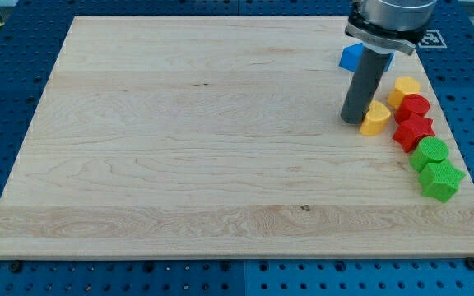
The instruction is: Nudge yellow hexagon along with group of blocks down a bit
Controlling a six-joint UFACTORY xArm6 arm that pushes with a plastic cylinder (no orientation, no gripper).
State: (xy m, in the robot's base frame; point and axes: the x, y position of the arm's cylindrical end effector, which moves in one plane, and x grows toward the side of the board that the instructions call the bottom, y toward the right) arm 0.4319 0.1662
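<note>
Seven blocks crowd the surface (179, 148) at the view's right: yellow hexagon (404, 89) tops a column (red, then green, below it). My tip (353, 120) touches the yellow heart (375, 120); no gripper exists.

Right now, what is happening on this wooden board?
My tip stands at the view's left of a yellow block, close against it. That block belongs to a cluster near the board's right edge: yellow hexagon, two red blocks, two green blocks. A blue block sits behind the rod.
</note>
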